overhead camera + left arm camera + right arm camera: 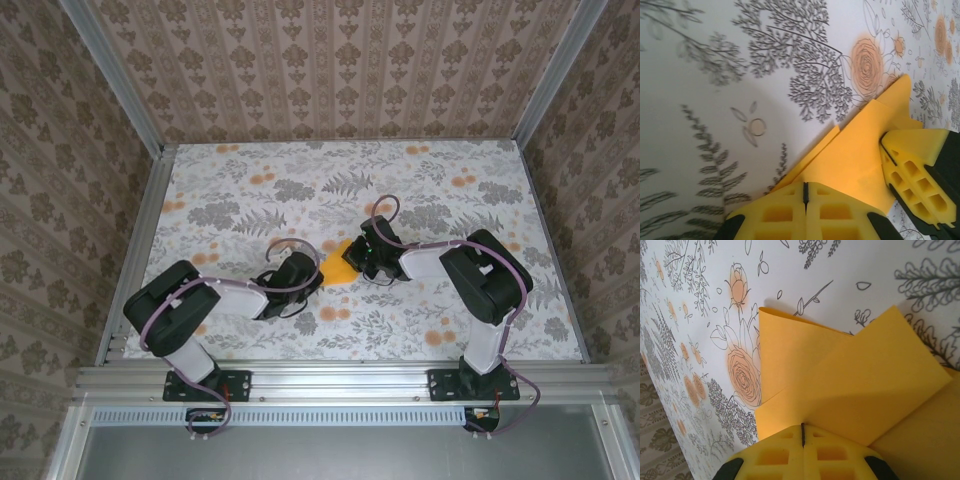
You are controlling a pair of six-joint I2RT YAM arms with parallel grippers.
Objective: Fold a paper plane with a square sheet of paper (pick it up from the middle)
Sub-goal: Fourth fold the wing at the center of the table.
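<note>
1. square sheet of paper [340, 270], partly folded with layered flaps, lies mid-counter [300, 180] between both arms
2. left gripper [805, 186]: fingers pressed together, tips at the sheet's near edge
3. right gripper [802, 426]: fingers pressed together, tips against the sheet; one flap curls up beyond them
4. possibly a ply pinched in either; can't tell

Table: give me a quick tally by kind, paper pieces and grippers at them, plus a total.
Orange-yellow sheet of paper, partly folded: 1
Grippers at it, left gripper and right gripper: 2
Total: 3
</note>
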